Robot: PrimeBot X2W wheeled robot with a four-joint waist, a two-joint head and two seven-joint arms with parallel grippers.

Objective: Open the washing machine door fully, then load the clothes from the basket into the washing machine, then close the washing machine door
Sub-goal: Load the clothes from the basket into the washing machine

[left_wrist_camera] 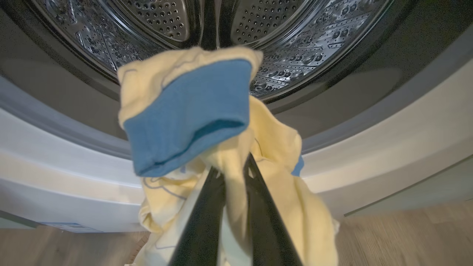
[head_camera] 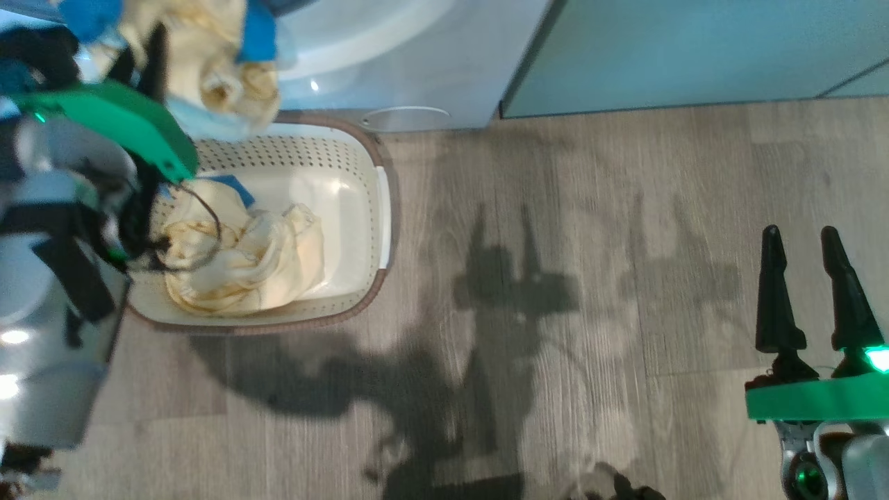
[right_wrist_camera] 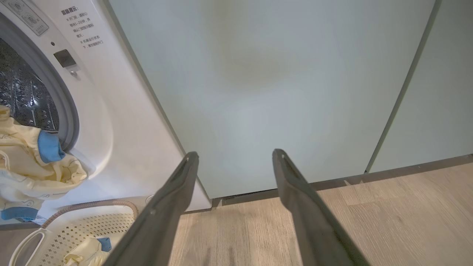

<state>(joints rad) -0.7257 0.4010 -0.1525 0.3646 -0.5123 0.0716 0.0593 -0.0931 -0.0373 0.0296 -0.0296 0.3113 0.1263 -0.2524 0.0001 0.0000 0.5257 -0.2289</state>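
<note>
Left wrist view looks along the left end effector (left_wrist_camera: 233, 168), whose fingers are pressed together on a pale yellow garment (left_wrist_camera: 273, 147) with a blue cuff, and the steel drum (left_wrist_camera: 295, 44) of the washing machine (left_wrist_camera: 55, 192) lies straight ahead and higher up, so the coming move is, in my judgement, a push forward and up through the opening. The garment bunches above the fingertips at the level of the dark gasket (left_wrist_camera: 55, 96) and its longer part hangs down in front of the white lower front, so its long axis runs top to bottom; that trailing tail is what could catch on the lower lip of the opening. Nothing else stands between the fingers and the drum. The left arm is by far the nearer one: the right end effector (right_wrist_camera: 235, 153) sits well apart to the right with its fingers spread and nothing between them, pointing at a flat pale cabinet door (right_wrist_camera: 277, 92) above the wooden floor (right_wrist_camera: 406, 207). More clothes (head_camera: 243, 257) lie crumpled in the near left part of the basket (head_camera: 326, 156), which stands on the floor just in front of the machine, below the lifted garment and clear of the way into the drum
</note>
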